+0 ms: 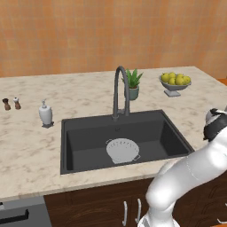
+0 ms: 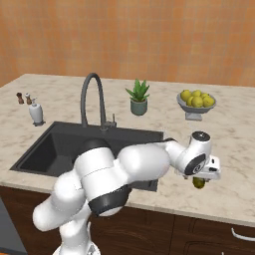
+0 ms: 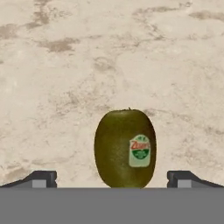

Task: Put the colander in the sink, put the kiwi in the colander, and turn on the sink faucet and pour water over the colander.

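The white colander point(image 1: 123, 150) sits on the floor of the dark sink point(image 1: 84, 133), below the gooseneck sink faucet point(image 1: 120, 91). The kiwi point(image 3: 125, 148), brownish-green with a small sticker, lies on the marble counter right of the sink. In the right base view the kiwi point(image 2: 198, 183) peeks out just under my hand. My gripper point(image 3: 112, 179) hangs straight over it, open, with one fingertip on each side of the fruit and a wide gap to the left one but a narrow gap to the right one in the hand view. In the right base view the sink point(image 2: 55, 144) and faucet point(image 2: 93, 99) lie to the left of my arm.
A grey footed bowl of lemons point(image 2: 196, 103) and a small potted plant point(image 2: 138, 98) stand behind the sink. A white soap dispenser point(image 1: 45, 114) and two small shakers point(image 1: 11, 103) are on the left counter. The counter's front edge runs close to the kiwi.
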